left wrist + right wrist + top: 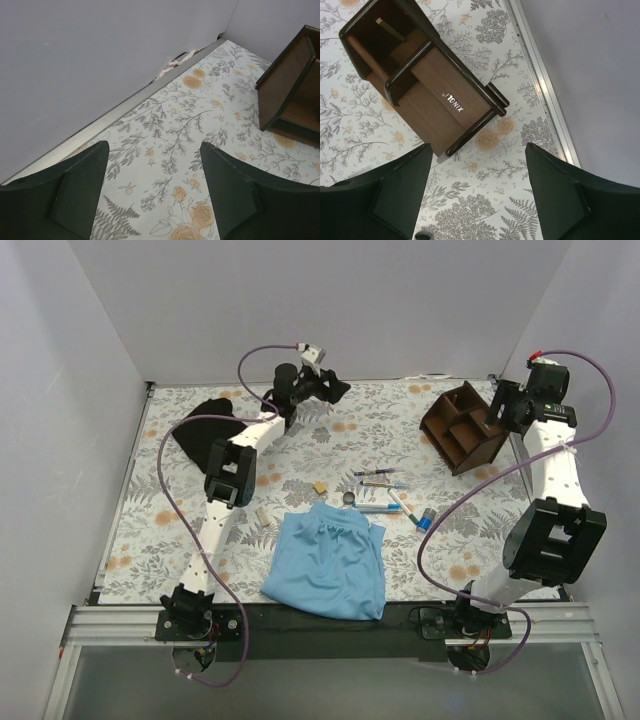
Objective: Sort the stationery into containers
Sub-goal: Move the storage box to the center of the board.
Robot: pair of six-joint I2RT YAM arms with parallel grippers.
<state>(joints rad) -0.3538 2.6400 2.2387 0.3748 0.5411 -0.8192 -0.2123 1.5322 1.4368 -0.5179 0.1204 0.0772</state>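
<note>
**Top external.** The organizer (465,427) stands toward the far right of the floral surface (150,530), and we can see into its compartments. All the stationery lies loose to the organizer's left and nearer the arm bases:
- the pens (382,480), a small cluster, roughly parallel
- the blue-capped cylinder (425,519), closest to the organizer
- a dark ring (348,498) and a tan eraser block (320,486), further left

The light blue cloth (330,562) is the furthest of these from the organizer, on the base side. The left end effector (335,390) hangs well left of the organizer. The right end effector (497,412) is just beside it.

**Left wrist.** The left end effector (155,190) is spread with nothing between its fingers. Only a corner of the organizer (285,90) shows, at the right.

**Right wrist.** The right end effector (477,195) is spread and empty, above the organizer (435,100).

**Handling (our judgement).**
- Pens are light, stiff and smooth, so they are likely to roll. We would pinch across the barrel at mid-length.
- The cylinder may also roll, so we would grip its body rather than the cap.
- The eraser block should be grippy and forgiving. Any opposing pair of its flat faces should do.
- The ring sits low and looks the hardest to pick up.
</note>
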